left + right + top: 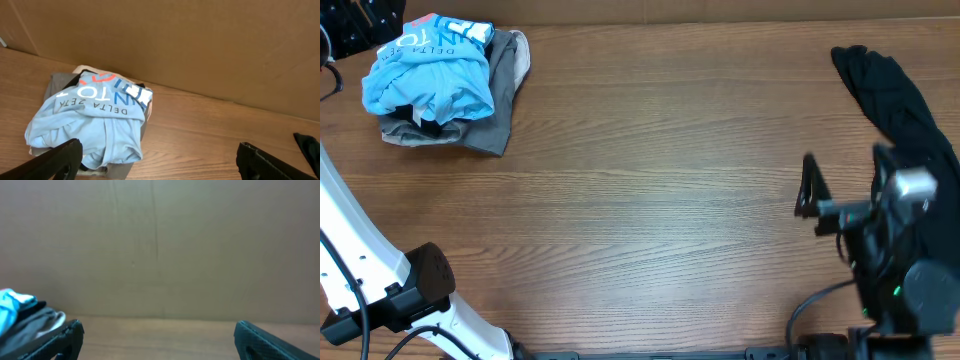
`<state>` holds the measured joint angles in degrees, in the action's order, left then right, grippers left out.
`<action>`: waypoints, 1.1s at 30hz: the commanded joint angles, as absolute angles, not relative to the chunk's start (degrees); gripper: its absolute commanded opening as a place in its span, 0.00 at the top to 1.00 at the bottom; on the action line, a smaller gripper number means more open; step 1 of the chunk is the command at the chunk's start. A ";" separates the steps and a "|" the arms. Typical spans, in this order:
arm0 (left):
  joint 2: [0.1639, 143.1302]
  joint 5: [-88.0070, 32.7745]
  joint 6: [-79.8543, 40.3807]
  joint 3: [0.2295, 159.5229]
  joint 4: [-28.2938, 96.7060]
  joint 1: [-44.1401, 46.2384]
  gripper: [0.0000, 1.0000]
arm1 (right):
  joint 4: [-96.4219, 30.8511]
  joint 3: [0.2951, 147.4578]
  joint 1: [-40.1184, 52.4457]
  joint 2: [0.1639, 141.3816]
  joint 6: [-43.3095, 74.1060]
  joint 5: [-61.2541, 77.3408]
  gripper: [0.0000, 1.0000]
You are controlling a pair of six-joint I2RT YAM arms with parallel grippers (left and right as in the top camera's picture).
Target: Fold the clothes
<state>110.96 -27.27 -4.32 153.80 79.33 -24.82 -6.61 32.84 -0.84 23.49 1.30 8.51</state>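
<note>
Clothes (90, 120) lie heaped ahead of the wide-open left claw (157, 150), right claw (157, 327) also open

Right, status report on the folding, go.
Left tool open, right tool open, both empty. Light blue T-shirt crumpled atop grey garment, far-left corner, unfolded. Black garment bunched far right, right arm overlapping it.

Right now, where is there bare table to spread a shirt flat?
The broad middle of the table is bare wood, between the light blue T-shirt heaped on a grey garment far left and the black garment far right. Crowded: the right side, where the right end effector hangs open beside that garment, and the near-left corner, taken by the left arm.
</note>
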 commanded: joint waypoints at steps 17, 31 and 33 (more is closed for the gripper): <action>111.26 -27.94 -4.69 154.39 79.29 -24.71 0.00 | 3.49 0.43 -2.00 0.12 1.45 6.04 0.00; 111.26 -27.94 -4.71 154.39 79.29 -24.71 0.00 | -3.95 0.43 -2.00 0.12 1.48 7.29 0.00; 111.26 -27.94 -4.71 154.39 79.29 -24.71 0.00 | -3.97 0.43 -2.00 0.12 1.48 7.29 0.00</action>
